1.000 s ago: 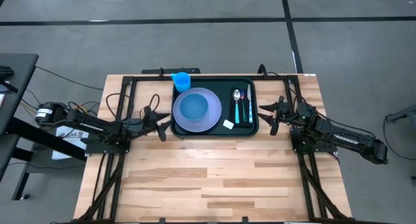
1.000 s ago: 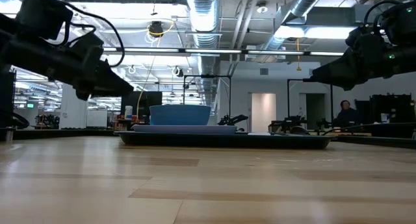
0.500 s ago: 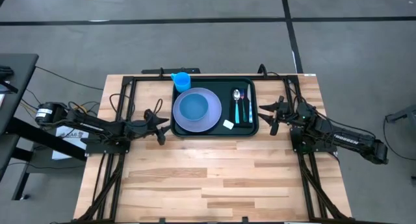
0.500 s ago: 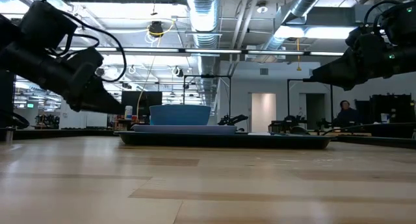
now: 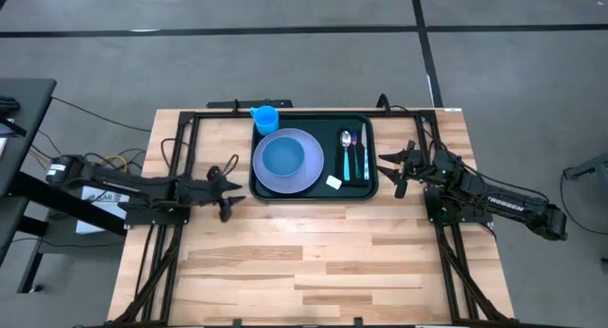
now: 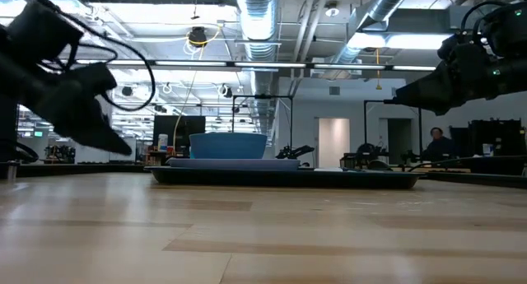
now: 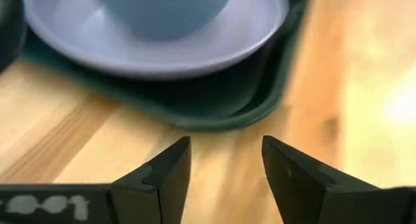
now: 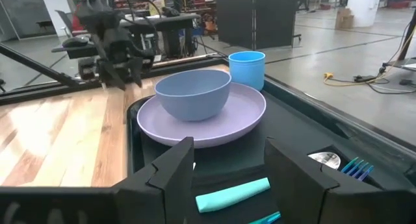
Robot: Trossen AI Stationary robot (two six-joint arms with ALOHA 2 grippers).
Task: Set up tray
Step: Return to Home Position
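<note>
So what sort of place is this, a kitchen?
Most likely a robotics lab in an industrial hall, not a kitchen: bare ceiling ducts, a concrete floor, and what look like more robot benches beyond this wooden table.

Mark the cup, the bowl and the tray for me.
cup (image 8: 246, 69), right wrist view, on its side wall.
bowl (image 8: 193, 94), right wrist view, on its outer wall.
tray (image 5: 312, 123), high view, on its bare floor beside the cup.
</note>
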